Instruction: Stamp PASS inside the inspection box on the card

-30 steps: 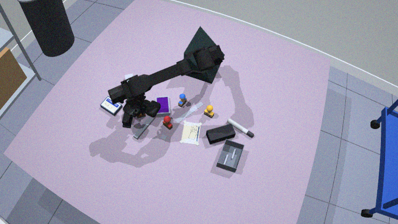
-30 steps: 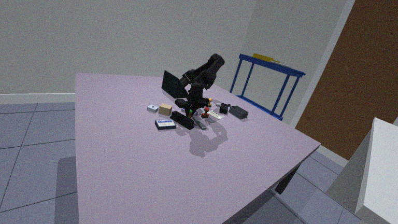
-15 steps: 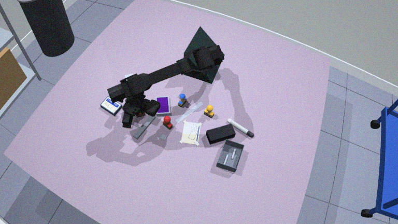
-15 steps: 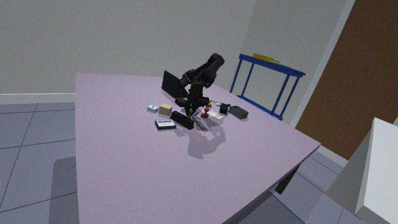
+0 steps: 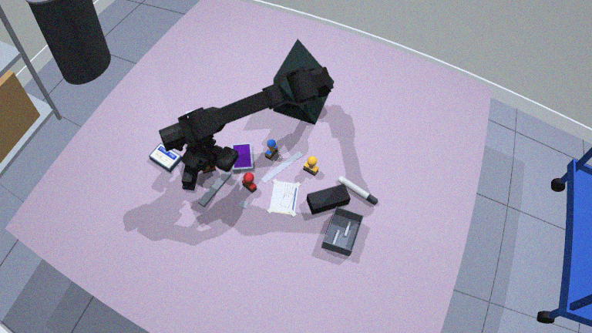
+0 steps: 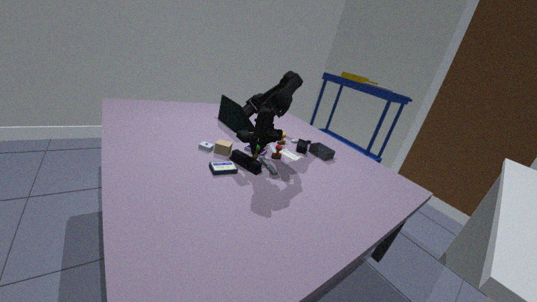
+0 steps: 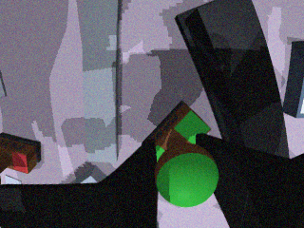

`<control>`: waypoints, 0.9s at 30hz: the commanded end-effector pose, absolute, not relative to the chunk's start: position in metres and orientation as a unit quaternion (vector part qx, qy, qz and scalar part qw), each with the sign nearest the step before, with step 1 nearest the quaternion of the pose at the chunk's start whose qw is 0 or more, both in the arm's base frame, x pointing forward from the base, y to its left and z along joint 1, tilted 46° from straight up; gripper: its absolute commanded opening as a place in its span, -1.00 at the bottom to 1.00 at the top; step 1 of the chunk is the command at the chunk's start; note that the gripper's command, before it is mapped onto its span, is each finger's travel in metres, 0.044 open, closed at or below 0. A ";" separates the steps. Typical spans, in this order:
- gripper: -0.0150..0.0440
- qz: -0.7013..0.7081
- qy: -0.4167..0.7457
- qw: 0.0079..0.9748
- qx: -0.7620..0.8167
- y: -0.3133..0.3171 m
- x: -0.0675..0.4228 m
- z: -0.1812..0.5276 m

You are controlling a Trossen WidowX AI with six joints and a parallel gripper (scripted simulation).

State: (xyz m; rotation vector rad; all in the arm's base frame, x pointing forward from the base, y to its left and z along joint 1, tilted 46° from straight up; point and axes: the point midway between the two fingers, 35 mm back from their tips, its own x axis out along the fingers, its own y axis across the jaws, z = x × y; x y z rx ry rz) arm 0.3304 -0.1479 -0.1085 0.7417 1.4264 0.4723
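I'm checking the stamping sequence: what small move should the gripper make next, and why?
Probably carry it to the purple ink pad just beside it: the gripper is shut on the green-knobbed stamp, which looks lifted off the bench and not yet inked.

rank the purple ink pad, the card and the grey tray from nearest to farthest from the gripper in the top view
Measured from the gripper, shut on the green stamp:
1. Purple ink pad, right beside it.
2. Card, mid-cluster.
3. Grey tray, far end.
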 end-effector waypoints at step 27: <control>-0.49 0.210 0.632 0.671 0.326 -0.160 0.330 -0.097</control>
